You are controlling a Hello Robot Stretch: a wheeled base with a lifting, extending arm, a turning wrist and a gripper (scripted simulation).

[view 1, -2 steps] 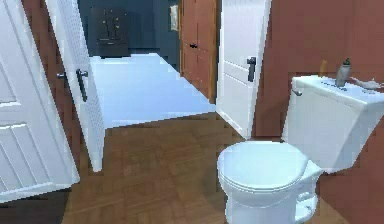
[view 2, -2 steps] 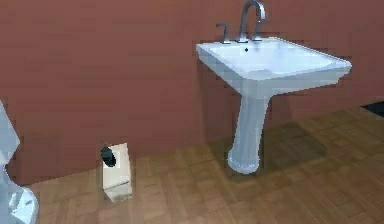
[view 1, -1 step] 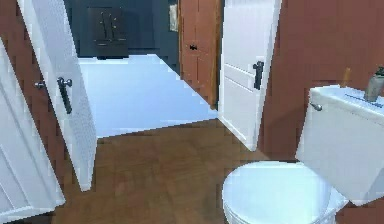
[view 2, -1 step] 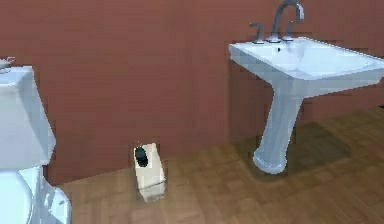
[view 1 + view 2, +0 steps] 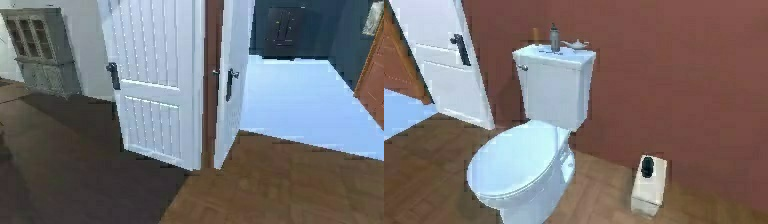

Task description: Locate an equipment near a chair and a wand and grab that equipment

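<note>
Toilet (image 5: pixel 519 172) cut off below; items (image 5: pixel 556 38) on tank (image 5: pixel 554 88) indistinct; gripper state: cannot tell.

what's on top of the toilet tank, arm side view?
On the lid of the toilet tank: an upright grey bottle-shaped thing, a low pale dish-like thing right of it, and a thin tan upright thing to its left. The lid covers the tank's inside.

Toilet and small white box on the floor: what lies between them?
Nothing stands between the toilet and the small white box: the arm side view shows bare wooden floor there, with the red-brown wall behind.
</note>
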